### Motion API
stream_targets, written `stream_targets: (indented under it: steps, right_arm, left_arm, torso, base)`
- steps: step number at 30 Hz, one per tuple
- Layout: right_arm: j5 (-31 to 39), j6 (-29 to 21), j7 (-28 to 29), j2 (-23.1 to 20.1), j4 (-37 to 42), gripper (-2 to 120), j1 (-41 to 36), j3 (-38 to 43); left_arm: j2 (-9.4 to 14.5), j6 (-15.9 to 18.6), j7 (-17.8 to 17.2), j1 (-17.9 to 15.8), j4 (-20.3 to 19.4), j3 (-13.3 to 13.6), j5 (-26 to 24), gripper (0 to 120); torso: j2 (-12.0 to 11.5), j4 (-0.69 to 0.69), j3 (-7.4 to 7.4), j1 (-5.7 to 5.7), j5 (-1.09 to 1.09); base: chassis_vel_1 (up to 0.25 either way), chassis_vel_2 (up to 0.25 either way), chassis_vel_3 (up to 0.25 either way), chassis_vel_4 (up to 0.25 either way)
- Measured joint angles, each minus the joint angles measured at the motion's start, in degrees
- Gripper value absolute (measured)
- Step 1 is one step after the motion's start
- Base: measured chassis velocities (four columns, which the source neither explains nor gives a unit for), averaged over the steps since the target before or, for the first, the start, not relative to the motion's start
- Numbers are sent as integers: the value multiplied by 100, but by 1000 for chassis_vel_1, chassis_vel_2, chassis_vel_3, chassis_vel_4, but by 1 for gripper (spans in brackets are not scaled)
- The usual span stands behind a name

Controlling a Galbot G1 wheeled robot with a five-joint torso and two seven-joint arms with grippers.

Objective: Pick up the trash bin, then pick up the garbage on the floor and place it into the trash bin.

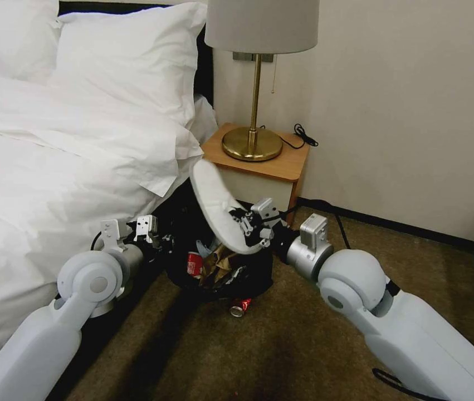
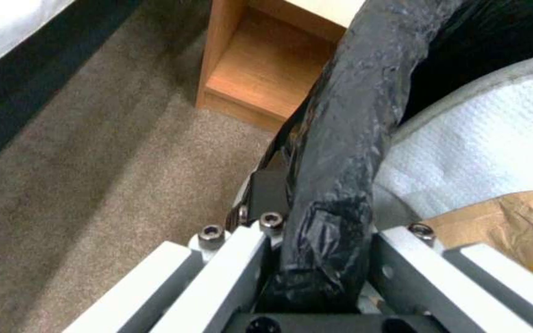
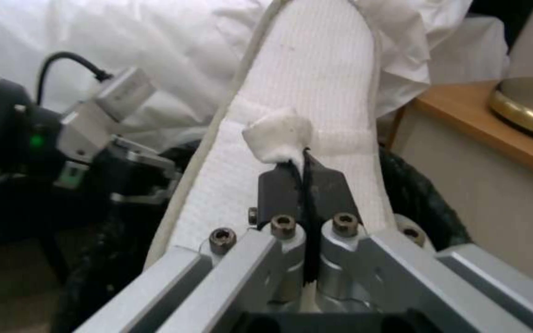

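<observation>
Head view: right end effector (image 1: 248,225) pinches a white slipper (image 1: 214,203) over the trash bin (image 1: 259,275); left end effector (image 1: 159,240) (at nine o'clock) clamps its rim.

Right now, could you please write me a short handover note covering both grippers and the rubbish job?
Left gripper: shut on the trash bin rim, beside the bed.
Right gripper: shut on a pinch of the white slipper, which is tilted over the bin's mouth.
Done: a red can and brown paper are inside.
Left: release the slipper into the bin; collect the second red can on the carpet in front of the bin.
</observation>
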Motion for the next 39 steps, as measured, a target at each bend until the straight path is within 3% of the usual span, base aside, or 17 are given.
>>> stream_targets:
  steps: [24,39]
  right_arm:
    - [-461,-82,67,207,-729,0,106,-593]
    - [-384,-602,489,404,-1036,0,465,-889]
  left_arm:
    - [-66,0,-39,-112,-28,54,-41,2]
    - [-118,0,62,-104,-50,-23,19,2]
  torso:
    - [0,0,0,0,0]
    - [0,1,0,0,-1]
  base:
    - [0,0,0,0]
    - [0,0,0,0]
